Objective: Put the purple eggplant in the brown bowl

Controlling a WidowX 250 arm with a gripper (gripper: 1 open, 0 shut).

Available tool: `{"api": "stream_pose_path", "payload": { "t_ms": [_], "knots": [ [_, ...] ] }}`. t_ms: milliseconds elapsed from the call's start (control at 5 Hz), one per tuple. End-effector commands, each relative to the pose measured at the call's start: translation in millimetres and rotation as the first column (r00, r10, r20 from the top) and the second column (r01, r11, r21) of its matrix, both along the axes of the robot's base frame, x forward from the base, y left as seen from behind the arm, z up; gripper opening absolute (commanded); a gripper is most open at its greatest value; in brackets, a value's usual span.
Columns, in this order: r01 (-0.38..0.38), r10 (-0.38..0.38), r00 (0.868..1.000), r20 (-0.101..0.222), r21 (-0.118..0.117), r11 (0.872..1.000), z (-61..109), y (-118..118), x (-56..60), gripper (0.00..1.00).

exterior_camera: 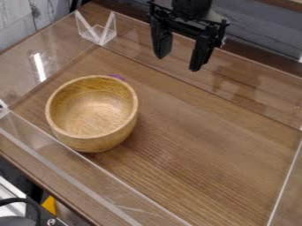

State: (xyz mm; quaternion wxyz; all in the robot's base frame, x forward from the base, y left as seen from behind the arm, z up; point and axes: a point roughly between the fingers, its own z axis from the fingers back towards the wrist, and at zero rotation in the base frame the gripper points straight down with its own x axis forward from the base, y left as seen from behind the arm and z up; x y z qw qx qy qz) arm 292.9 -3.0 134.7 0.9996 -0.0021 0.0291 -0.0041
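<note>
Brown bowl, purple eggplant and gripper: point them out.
Brown bowl (92, 110), camera view: its inside surface.
Purple eggplant (119, 77), camera view: its small visible sliver.
Gripper (179, 60), camera view: midway between its fingertips.

Low-resolution color view, softly blurred throughout; illumination bright and diffuse, with pale glare on the tabletop (35, 66) toward ten o'clock and deep shade at seven o'clock.

brown wooden tabletop (195, 163) with visible grain, dark background (277, 18) beyond its far edge, light sheen at left
</note>
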Motion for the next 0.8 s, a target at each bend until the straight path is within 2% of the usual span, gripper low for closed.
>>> {"api": "stream_pose_path", "payload": {
  "t_ms": [0,400,600],
  "knots": [
    [-0.003,0.003,1.000,0.003,0.006,1.000,-6.8,2,2.4,1.00],
    [-0.035,0.031,0.996,0.087,0.051,0.998,-24.3,13,22.5,1.00],
    [-0.052,0.045,0.993,0.105,0.061,0.997,-29.9,17,25.5,1.00]
  ]
}}
